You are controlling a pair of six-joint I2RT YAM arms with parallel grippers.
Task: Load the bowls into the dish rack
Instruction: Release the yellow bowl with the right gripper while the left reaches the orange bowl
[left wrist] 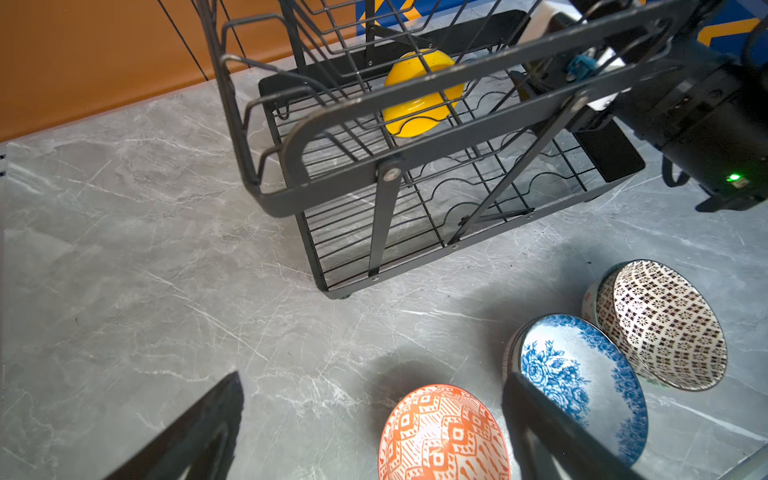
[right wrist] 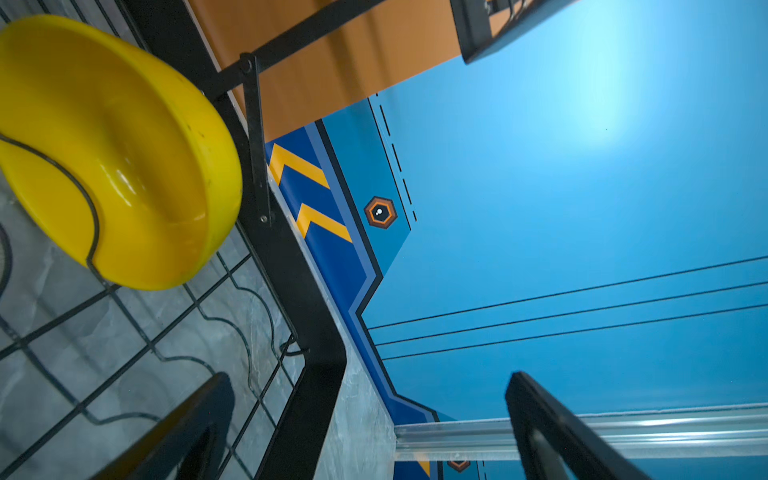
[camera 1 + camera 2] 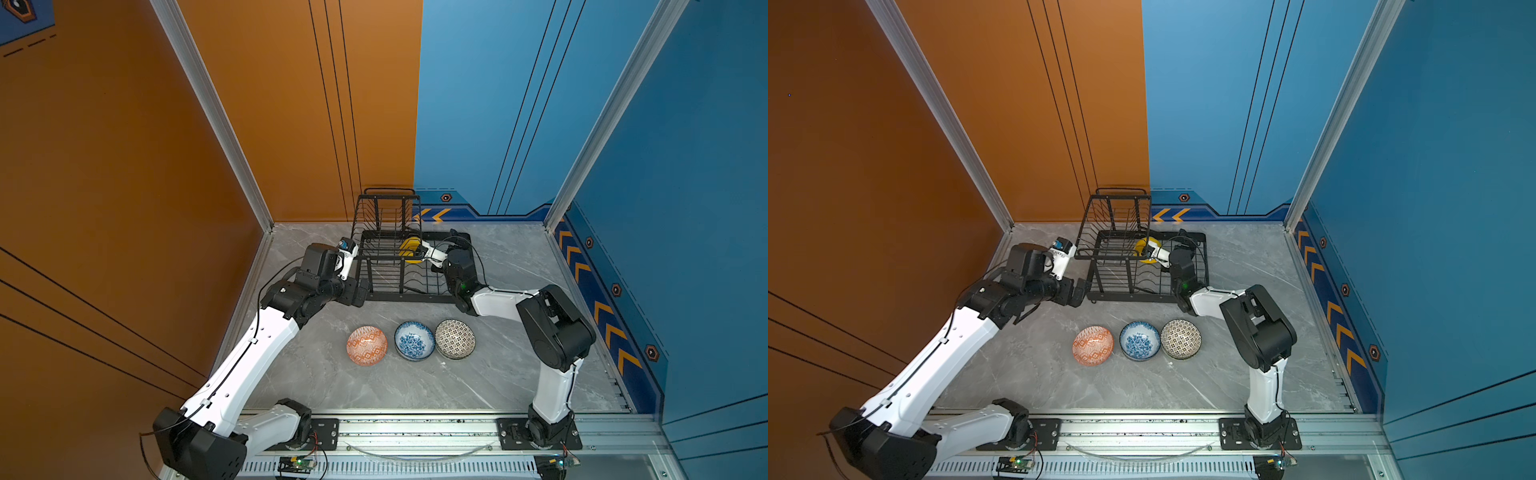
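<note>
One's in: the yellow bowl [image 3: 408, 249] stands on edge in the dish rack [image 3: 411, 297], with the right fingers [image 2: 552, 432] spread empty beside it. The left fingers [image 1: 199, 432] hang open at the rack's end. The orange bowl [image 3: 366, 345], blue bowl [image 3: 414, 340] and black-white bowl [image 3: 455, 338] wait on the counter [image 3: 316, 374] before the rack.

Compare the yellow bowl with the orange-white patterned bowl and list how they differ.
Look: the yellow bowl is plain, the orange-white bowl carries a geometric pattern.
Place: the yellow bowl sits in the lower tray of the dish rack; the orange-white bowl rests on the table in front of it.
Pose: the yellow bowl stands tilted on edge; the orange-white bowl sits upright, mouth up.
Both are round and similar in size.
</note>
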